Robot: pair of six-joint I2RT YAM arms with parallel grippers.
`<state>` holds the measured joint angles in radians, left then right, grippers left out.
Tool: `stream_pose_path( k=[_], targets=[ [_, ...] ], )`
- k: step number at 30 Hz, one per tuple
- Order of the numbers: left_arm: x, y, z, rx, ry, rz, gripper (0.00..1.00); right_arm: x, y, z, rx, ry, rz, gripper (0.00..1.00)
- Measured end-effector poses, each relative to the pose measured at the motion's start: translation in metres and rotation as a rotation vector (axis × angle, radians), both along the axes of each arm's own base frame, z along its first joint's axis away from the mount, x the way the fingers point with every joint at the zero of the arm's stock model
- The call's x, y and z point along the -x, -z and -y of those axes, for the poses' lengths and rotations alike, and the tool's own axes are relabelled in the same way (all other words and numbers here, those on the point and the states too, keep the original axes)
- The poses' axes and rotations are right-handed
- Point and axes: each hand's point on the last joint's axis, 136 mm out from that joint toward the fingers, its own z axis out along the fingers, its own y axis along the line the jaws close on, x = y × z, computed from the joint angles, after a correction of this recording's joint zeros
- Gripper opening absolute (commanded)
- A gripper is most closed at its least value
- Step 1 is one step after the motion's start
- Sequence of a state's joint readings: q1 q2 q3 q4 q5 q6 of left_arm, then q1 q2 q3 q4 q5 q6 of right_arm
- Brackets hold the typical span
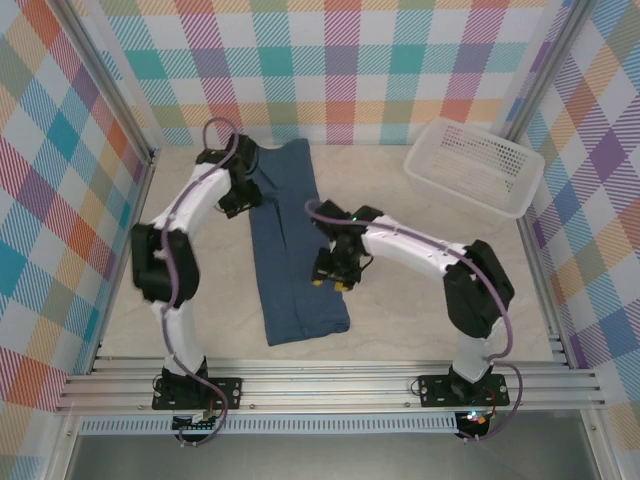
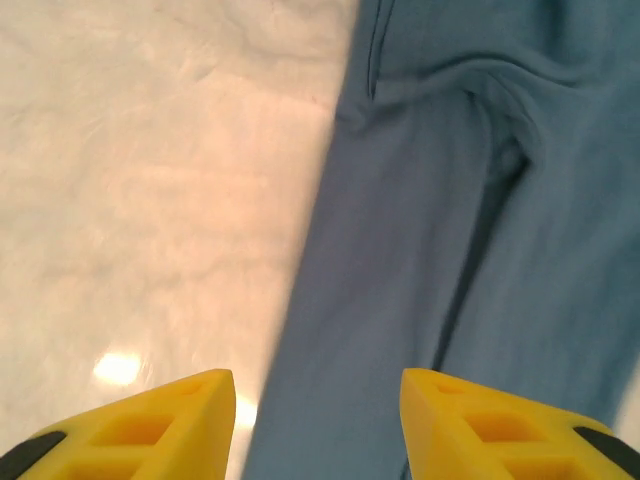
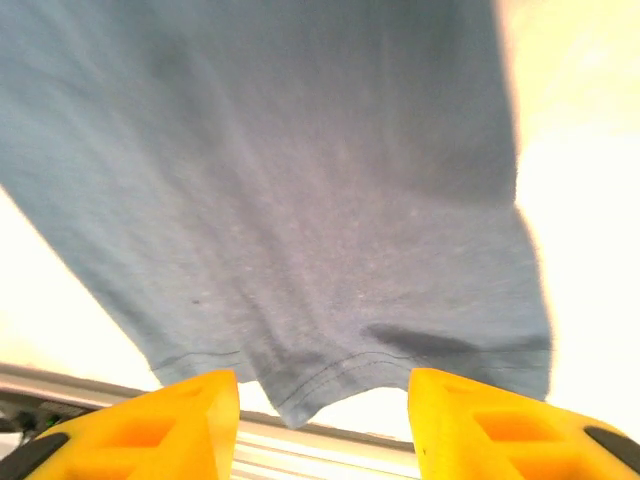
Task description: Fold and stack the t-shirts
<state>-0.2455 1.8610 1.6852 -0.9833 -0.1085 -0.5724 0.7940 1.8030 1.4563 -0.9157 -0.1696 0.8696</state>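
Overhead it's bright and even, with soft shadows lying on the desk [image 1: 420,320]. Left wrist camera: a white glare spot shines on the desk, and the left tool [image 2: 317,410] is blurry up close. Right wrist camera: the desk blows out to white beside the t-shirt [image 3: 300,200], and the right tool [image 3: 322,400] looks soft.

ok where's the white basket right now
In the top view the white basket sits in the far right corner of the table, apart from the t-shirt.

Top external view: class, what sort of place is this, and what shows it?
Probably a robot test cell: left arm and right arm bolted to an aluminium frame, plaid panels walling in the table, a t-shirt and basket.
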Motion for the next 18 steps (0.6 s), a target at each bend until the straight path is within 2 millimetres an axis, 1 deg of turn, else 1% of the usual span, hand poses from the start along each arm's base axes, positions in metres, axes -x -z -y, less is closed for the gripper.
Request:
stream_pose_path(
  k=[1,2,4,5,7,9,11,12,14,18],
  targets=[
    [0.020,-0.007,0.001,0.028,-0.002,0.017,0.46,-0.005,-0.006,0.006,-0.006,-0.006,0.020,0.46],
    [0.043,-0.009,0.004,0.057,0.001,0.011,0.45,-0.008,-0.010,0.015,-0.016,-0.013,0.037,0.46],
    [0.089,0.004,0.016,0.112,0.021,-0.036,0.46,-0.005,-0.007,0.035,-0.019,-0.020,0.032,0.46],
    [0.116,0.019,0.025,0.138,0.036,-0.081,0.46,0.002,0.000,0.048,-0.012,-0.022,0.004,0.47],
    [0.162,0.052,0.040,0.180,0.056,-0.177,0.46,0.016,0.017,0.065,-0.004,-0.026,-0.063,0.47],
    [0.215,0.085,0.050,0.216,0.047,-0.287,0.46,0.034,0.036,0.072,-0.013,-0.033,-0.147,0.47],
    [0.254,0.104,0.052,0.231,0.031,-0.357,0.47,0.051,0.049,0.072,-0.033,-0.037,-0.217,0.47],
    [0.267,0.109,0.053,0.242,0.013,-0.373,0.46,0.057,0.055,0.072,-0.044,-0.034,-0.242,0.46],
    [0.276,0.112,0.057,0.280,-0.019,-0.371,0.46,0.062,0.063,0.068,-0.068,-0.023,-0.279,0.45],
    [0.275,0.115,0.064,0.342,-0.074,-0.344,0.45,0.061,0.072,0.057,-0.116,0.001,-0.317,0.43]
  ],
)
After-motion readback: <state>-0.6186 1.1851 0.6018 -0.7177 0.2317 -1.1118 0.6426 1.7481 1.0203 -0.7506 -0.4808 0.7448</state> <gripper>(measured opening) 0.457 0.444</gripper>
